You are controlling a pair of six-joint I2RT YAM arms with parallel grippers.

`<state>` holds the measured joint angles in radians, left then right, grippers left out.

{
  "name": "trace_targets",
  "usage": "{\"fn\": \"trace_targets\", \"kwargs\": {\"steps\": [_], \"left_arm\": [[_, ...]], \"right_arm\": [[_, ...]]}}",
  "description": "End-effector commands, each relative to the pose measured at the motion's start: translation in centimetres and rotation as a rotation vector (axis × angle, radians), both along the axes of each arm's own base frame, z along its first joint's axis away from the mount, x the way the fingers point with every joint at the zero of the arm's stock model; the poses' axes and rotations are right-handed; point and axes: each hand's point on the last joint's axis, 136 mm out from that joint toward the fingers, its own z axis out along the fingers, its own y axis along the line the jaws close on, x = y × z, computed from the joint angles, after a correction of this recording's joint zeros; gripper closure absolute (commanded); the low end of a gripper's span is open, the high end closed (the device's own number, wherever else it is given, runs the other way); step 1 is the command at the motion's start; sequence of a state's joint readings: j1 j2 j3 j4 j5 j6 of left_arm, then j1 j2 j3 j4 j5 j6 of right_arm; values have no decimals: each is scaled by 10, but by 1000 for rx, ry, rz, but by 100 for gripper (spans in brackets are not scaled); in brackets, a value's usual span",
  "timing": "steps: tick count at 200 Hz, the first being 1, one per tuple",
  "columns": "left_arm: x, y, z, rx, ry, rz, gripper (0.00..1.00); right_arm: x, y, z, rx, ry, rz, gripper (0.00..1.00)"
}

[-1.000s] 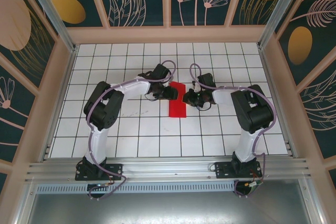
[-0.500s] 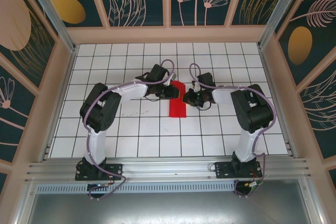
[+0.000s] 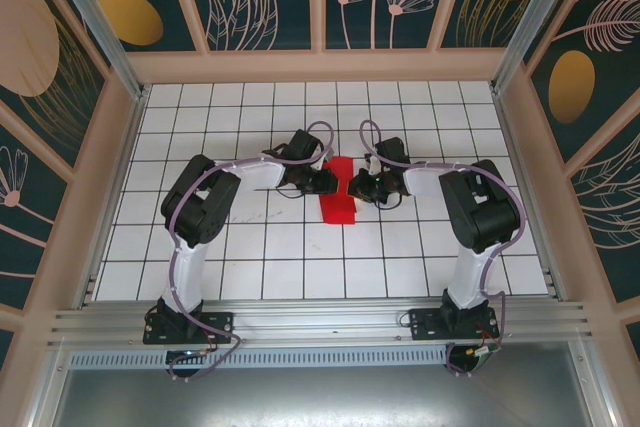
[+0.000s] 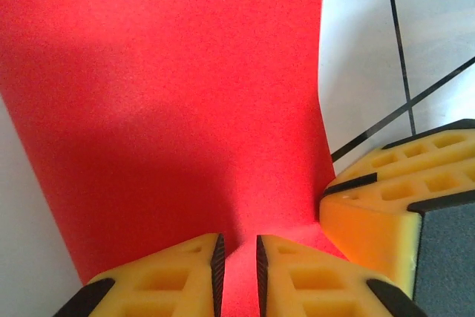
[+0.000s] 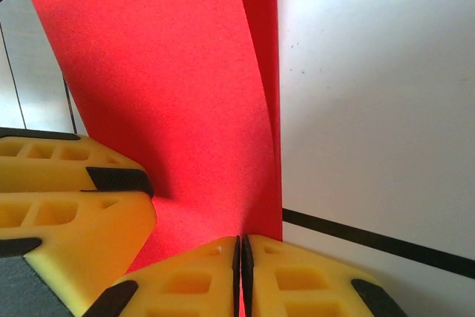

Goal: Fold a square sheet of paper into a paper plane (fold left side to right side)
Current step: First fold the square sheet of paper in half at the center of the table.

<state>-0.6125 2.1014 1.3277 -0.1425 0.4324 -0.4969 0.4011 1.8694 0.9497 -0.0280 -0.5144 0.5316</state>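
Left gripper (image 4: 237,265), own wrist view: fingers cut off at the bottom edge; red paper (image 4: 163,87) fills the narrow gap between them, pinched or not, cannot tell.
Right gripper (image 5: 241,265), own wrist view: fingers cut off at the bottom edge.
Red paper, top view: side edges near the far end hidden under both gripper tips.
Red paper, wrist views: runs off the top edge.
Jaws, top view: too small to read.

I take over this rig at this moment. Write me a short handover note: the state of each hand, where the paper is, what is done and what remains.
Left hand: part open at the left edge of the red paper.
Right hand: closed on its right edge.
Paper: a narrow strip in the middle of the white table, between the two hands; the held end seems to curve up.
Done: it looks folded in half already.
Left: no pointed plane shape yet, so further folds remain.
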Motion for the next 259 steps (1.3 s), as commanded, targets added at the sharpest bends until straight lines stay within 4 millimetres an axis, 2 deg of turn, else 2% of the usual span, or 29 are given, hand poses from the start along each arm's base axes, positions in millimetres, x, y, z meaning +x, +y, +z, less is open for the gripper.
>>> {"fn": "trace_targets", "kwargs": {"steps": [1, 41, 80, 97, 133, 153, 174, 193, 232, 259], "left_arm": [[-5, 12, -18, 48, 21, -1, 77], [-7, 32, -22, 45, 38, 30, 78], [-6, 52, -16, -1, 41, 59, 79], [-2, 49, -2, -33, 0, 48, 79], [2, 36, 43, -145, -91, 21, 80], [-3, 25, 55, -222, -89, -7, 80], [-15, 7, 51, -270, -49, -51, 80], [-20, -1, 37, -257, -20, -64, 80], [-27, 3, 10, -200, 26, -58, 80], [-37, 7, 1, -178, 50, -78, 81]], "right_arm": [[-22, -19, -41, -137, 107, -4, 87], [-24, -21, -44, -149, 114, 0, 87], [-25, -20, -45, -147, 115, 3, 87], [-24, -19, -44, -141, 113, 1, 87], [-24, -19, -43, -140, 112, 2, 87], [-24, -18, -43, -140, 112, 2, 88], [-23, -18, -43, -140, 112, 2, 88], [-24, -19, -44, -144, 115, 3, 88], [-24, -19, -44, -144, 116, 4, 88], [-24, -19, -44, -145, 118, 4, 88]]}}
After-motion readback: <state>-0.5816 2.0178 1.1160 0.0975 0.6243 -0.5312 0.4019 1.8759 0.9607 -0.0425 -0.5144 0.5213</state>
